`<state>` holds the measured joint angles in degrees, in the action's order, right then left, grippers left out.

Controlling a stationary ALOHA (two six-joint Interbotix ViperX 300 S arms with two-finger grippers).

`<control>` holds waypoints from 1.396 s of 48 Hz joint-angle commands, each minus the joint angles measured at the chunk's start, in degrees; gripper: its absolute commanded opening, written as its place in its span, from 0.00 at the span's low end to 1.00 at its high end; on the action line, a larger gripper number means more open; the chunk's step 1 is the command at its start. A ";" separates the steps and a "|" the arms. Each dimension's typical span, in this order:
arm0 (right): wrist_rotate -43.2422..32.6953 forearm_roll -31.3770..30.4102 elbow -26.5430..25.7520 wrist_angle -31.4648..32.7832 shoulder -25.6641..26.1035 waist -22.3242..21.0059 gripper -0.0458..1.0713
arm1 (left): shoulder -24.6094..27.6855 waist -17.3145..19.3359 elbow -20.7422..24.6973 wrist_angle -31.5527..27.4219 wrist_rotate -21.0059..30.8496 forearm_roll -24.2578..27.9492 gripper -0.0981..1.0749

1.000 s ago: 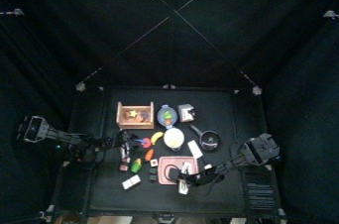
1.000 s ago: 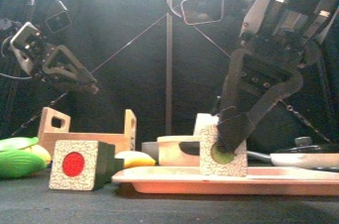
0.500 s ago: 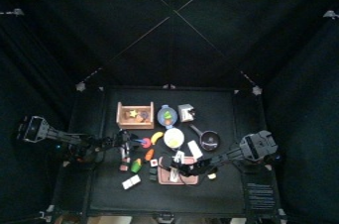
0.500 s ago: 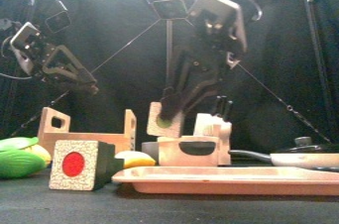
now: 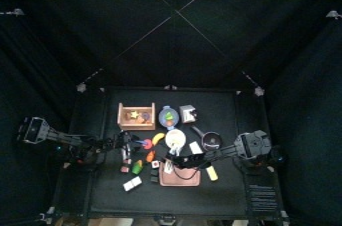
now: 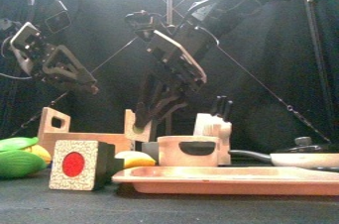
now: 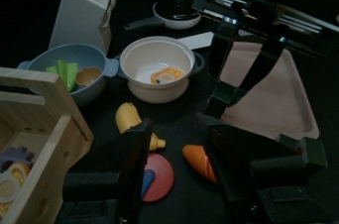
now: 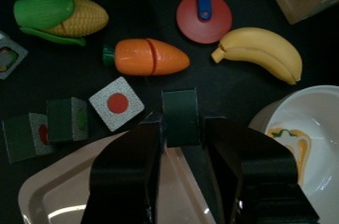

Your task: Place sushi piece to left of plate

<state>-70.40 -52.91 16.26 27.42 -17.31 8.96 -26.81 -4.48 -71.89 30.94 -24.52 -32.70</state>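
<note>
Right gripper [image 8: 181,129]: fingers closed on a dark-sided sushi piece [image 8: 180,107], gripped on two opposite faces and held clear of the table. In the right wrist view it hangs just past the rim of the pink plate [image 8: 54,190], close to a red-dot piece [image 8: 117,104] lying on the table, with the carrot [image 8: 149,56] and banana [image 8: 261,53] beyond it. From the front, the right arm reaches down from the upper right, behind the plate. Whether the held piece is already left of the plate cannot be told.

Left gripper [image 7: 175,147]: fingers apart and empty, hanging over the table's left side.
</note>
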 commanded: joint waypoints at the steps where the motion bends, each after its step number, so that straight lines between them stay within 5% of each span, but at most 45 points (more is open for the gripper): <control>1: 0.97 0.35 -2.37 -0.18 0.62 -0.62 0.63 | -0.09 0.00 0.70 0.18 0.00 0.00 0.77; 43: 4.31 5.98 -5.54 -3.16 -3.96 -2.90 0.65 | -0.09 0.00 0.62 0.18 0.00 0.00 0.77; 67: 4.31 6.24 -5.71 -3.16 -4.31 -2.90 0.79 | -0.09 0.00 0.53 0.18 0.00 0.00 0.77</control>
<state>-66.09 -46.67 12.04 24.52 -23.03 6.42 -26.81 -4.48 -71.89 30.94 -24.43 -32.70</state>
